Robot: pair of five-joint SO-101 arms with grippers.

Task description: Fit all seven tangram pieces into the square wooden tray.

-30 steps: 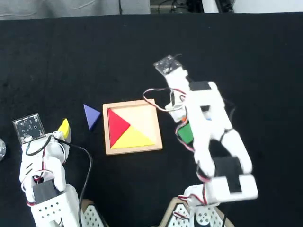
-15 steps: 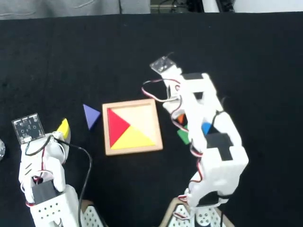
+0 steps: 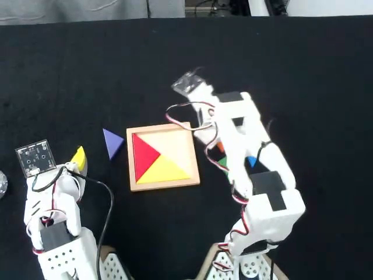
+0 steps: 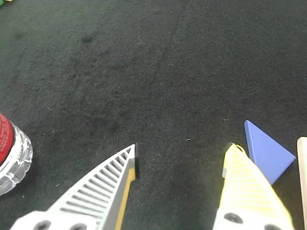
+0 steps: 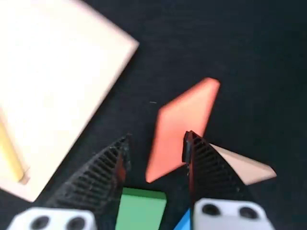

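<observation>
The square wooden tray (image 3: 194,153) holds a red triangle (image 3: 144,154) and a yellow triangle (image 3: 165,170). A violet-blue triangle (image 3: 112,142) lies just left of it. Right of the tray, the right arm (image 3: 234,125) hangs over an orange parallelogram (image 3: 220,146), a green piece (image 3: 223,163) and a blue piece (image 3: 251,161). My right gripper (image 5: 157,141) is open low over the orange parallelogram (image 5: 184,125), one end of it between the fingers. Close by are the green piece (image 5: 141,209) and a cream triangle (image 5: 245,167). My left gripper (image 4: 182,151) stands open, empty, beside the violet-blue triangle (image 4: 266,151).
A red-capped clear jar (image 4: 9,148) stands on the black cloth on the far side of the left gripper from the triangle. The tray's corner (image 5: 57,91) lies near the right gripper. Black cloth covers the far half of the table.
The right arm has swung left toward the tray and lowered over the orange, green and blue pieces, covering more of the green one. The left arm has not moved.
</observation>
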